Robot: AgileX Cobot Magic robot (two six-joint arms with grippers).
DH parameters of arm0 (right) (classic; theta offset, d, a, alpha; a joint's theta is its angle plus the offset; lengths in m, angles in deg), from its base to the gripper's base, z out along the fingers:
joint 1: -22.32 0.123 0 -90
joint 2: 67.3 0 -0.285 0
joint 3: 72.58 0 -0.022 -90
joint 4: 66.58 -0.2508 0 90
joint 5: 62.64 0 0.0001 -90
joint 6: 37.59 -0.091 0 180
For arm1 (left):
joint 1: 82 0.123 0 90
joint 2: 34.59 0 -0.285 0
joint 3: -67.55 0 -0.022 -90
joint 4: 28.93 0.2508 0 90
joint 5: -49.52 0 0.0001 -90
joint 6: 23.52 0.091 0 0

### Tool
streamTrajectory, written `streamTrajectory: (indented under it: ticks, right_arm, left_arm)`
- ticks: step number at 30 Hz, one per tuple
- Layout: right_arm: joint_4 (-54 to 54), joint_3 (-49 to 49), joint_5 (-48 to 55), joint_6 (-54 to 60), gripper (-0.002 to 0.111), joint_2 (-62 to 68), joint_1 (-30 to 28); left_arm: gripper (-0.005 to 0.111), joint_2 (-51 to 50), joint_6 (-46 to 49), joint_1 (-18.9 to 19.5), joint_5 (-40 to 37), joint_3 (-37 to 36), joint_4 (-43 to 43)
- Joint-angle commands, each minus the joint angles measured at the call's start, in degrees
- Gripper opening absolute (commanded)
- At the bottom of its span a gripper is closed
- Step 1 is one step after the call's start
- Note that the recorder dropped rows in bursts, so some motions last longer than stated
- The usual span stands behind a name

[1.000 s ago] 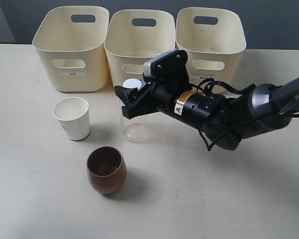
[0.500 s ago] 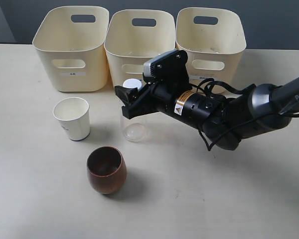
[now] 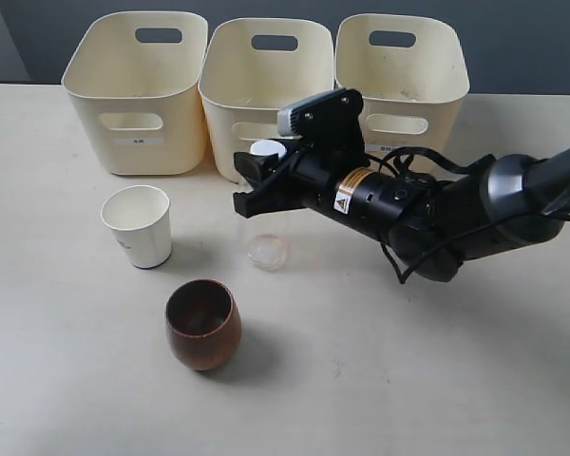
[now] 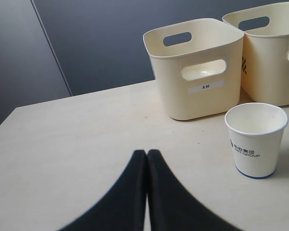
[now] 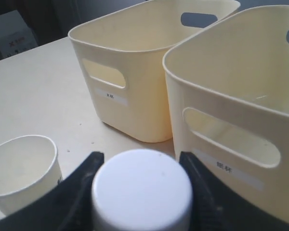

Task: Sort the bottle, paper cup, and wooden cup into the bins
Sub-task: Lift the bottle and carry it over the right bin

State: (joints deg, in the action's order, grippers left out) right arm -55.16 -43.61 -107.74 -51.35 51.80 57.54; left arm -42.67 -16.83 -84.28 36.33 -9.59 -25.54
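Observation:
The clear bottle (image 3: 268, 239) with its white cap (image 5: 142, 190) stands in front of the middle bin (image 3: 266, 90). My right gripper (image 3: 249, 182) is shut on it just below the cap, one black finger (image 5: 89, 168) on each side. To its left stands the white paper cup (image 3: 138, 226), upright, which also shows in the left wrist view (image 4: 256, 139). The dark brown wooden cup (image 3: 202, 325) stands nearer the front. My left gripper (image 4: 147, 153) is shut on nothing, high over bare table short of the paper cup, and is out of the exterior view.
Three cream bins stand in a row at the back: left bin (image 3: 138, 90), middle bin and right bin (image 3: 399, 81), all looking empty. The right arm (image 3: 437, 214) stretches in from the right across the front of the right bin.
My right gripper has shifted a little right and up with the bottle in it; the bottle's base has moved right. The cups and bins have not moved.

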Motion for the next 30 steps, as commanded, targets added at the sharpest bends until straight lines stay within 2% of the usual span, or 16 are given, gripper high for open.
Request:
streamTrajectory:
  ticks: [1,6,10,14,20,25,30]
  right_arm:
    - [-2.36,-0.19,2.91,0.29,0.000,-6.73,0.17]
    - [-4.02,-0.19,7.23,6.44,0.000,-14.25,0.07]
    - [-25.33,-0.19,7.66,26.71,0.000,-18.50,0.07]
    - [-40.02,-0.19,0.50,38.23,0.000,-18.94,0.07]
    - [-41.71,-1.74,-2.72,41.87,0.000,-18.94,-1.24]
    - [-43.45,-5.69,2.14,41.87,0.000,-17.77,-7.35]
    - [-44.16,-7.16,2.70,39.48,0.000,-16.45,-13.03]
  left_arm:
    - [0.000,0.28,-0.11,-0.18,0.29,-0.07,0.33]
    - [0.000,0.28,-0.11,-0.18,0.29,-0.07,0.33]
    - [0.000,0.28,-0.11,-0.18,0.29,-0.07,0.33]
    - [0.000,0.28,-0.11,-0.18,0.29,-0.07,0.33]
    - [0.000,0.28,-0.11,-0.18,0.29,-0.07,0.33]
    - [0.000,0.28,-0.11,-0.18,0.29,-0.07,0.33]
    - [0.000,0.28,-0.11,-0.18,0.29,-0.07,0.33]
